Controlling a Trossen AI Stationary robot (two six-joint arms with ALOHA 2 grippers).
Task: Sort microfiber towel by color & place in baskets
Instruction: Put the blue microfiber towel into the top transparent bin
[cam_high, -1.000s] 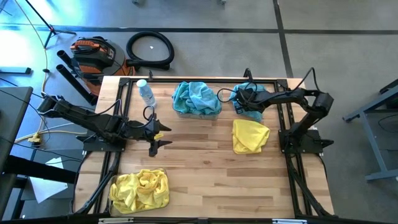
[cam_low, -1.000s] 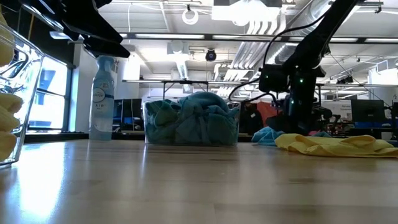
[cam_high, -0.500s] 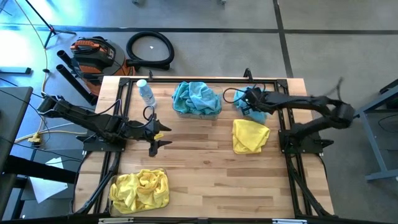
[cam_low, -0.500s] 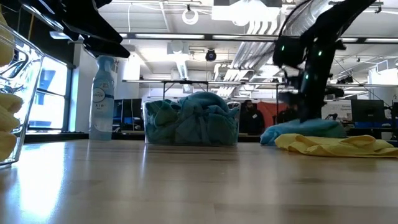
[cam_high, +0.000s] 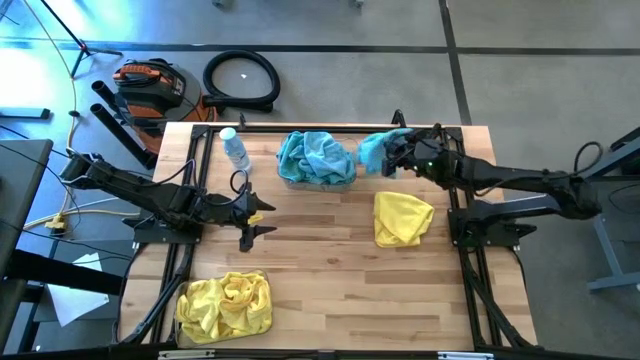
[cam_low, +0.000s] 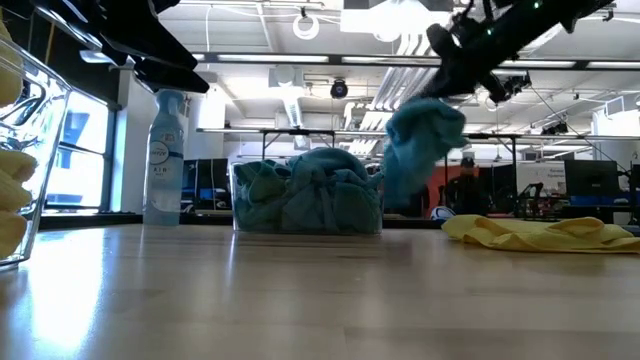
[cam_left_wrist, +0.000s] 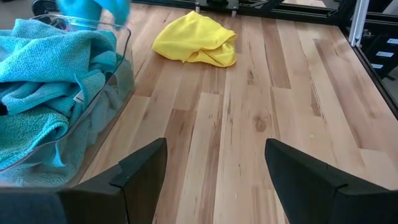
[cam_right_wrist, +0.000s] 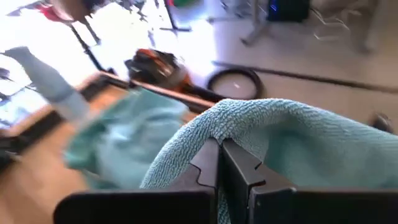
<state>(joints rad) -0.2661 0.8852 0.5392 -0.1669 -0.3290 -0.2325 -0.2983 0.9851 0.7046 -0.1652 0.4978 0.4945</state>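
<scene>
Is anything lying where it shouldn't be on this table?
One yellow towel lies loose on the wood, outside both baskets. The right gripper holds a teal towel in the air beside the teal basket. Nothing looks spilled or damaged.

Right arm: stretched long from the right edge of the high view toward upper centre, raised off the table. Right gripper (cam_high: 396, 156): fingers (cam_right_wrist: 219, 163) pinched together on a fold of a teal towel (cam_high: 372, 148), which hangs beneath it in the low view

Left arm: folded low at centre left of the high view. Left gripper (cam_high: 256, 220): fingers (cam_left_wrist: 144, 168) spread wide, holding nothing
</scene>
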